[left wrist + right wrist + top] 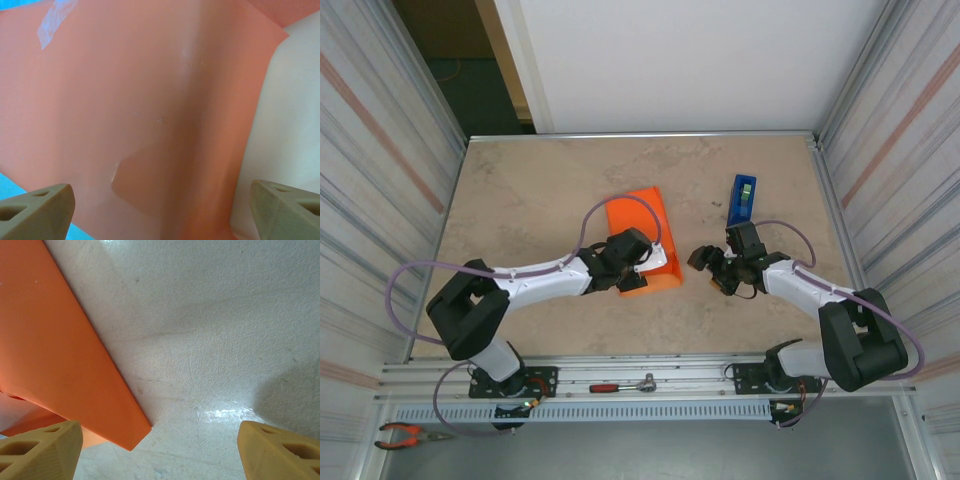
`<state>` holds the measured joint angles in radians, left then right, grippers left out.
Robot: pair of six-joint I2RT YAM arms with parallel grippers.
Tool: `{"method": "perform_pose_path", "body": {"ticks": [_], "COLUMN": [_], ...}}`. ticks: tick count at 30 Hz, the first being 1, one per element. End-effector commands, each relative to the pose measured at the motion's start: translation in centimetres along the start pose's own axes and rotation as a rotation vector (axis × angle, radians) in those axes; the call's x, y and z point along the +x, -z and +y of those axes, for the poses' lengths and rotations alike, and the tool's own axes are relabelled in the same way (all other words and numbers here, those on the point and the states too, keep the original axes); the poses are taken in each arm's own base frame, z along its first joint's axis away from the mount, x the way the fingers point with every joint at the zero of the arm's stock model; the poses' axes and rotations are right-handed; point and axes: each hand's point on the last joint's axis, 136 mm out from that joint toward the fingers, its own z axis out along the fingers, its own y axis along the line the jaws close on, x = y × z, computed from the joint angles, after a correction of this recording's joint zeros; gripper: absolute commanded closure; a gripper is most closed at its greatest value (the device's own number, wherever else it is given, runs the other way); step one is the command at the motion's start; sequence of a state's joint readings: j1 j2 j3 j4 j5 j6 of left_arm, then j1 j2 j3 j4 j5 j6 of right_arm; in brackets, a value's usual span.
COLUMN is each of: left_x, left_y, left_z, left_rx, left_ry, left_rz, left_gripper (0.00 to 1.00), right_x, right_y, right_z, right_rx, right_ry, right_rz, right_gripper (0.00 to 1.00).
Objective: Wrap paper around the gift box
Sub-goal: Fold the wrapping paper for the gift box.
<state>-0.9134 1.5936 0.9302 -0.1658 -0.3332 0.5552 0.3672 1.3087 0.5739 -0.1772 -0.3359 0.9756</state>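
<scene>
The orange paper lies mid-table, folded over the gift box, which is hidden beneath it. A pale face shows at the parcel's near right; I cannot tell whether it is box or paper underside. My left gripper hovers open right over the parcel. In the left wrist view its fingertips stand wide apart above the paper, which carries a strip of clear tape. My right gripper is open just right of the parcel, over bare table. An orange flap lies left of its fingertips.
A blue tape dispenser stands upright behind the right gripper. A red-handled ratchet lies on the front rail, and pliers sit at the near left. Ribbed walls close in both sides of the table.
</scene>
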Motion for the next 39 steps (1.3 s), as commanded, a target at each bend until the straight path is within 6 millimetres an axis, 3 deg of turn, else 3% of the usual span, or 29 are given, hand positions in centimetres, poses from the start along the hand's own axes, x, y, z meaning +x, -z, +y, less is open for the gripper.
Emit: {"method": "perform_pose_path", "body": {"ticks": [1, 11, 17, 21, 33, 39], "left_x": [0.5, 1.0, 1.3, 1.5, 1.4, 1.5], "left_y": [-0.7, -1.4, -1.9, -2.0, -1.9, -2.0], "left_z": [0.0, 0.2, -0.1, -0.7, -1.3, -1.5], "left_rx": [-0.018, -0.063, -0.100, -0.097, -0.095, -0.091], "left_ry": [-0.017, -0.014, -0.032, -0.039, -0.047, -0.047], "left_rz": [0.008, 0.014, 0.028, 0.030, 0.022, 0.023], "left_gripper": [0.10, 0.12, 0.26, 0.30, 0.33, 0.33], "right_x": [0.0, 0.0, 0.2, 0.3, 1.6, 2.4], "right_y": [-0.1, -0.2, -0.2, -0.2, -0.1, -1.2], "right_z": [-0.2, -0.3, -0.4, -0.4, 2.6, 3.8], "right_rx": [0.025, 0.031, 0.034, 0.031, -0.014, 0.024], "right_ry": [0.017, 0.016, 0.018, 0.021, 0.186, 0.250], "right_rz": [-0.001, 0.002, 0.005, 0.010, 0.022, 0.043], "right_gripper": [0.21, 0.21, 0.21, 0.21, 0.13, 0.12]}}
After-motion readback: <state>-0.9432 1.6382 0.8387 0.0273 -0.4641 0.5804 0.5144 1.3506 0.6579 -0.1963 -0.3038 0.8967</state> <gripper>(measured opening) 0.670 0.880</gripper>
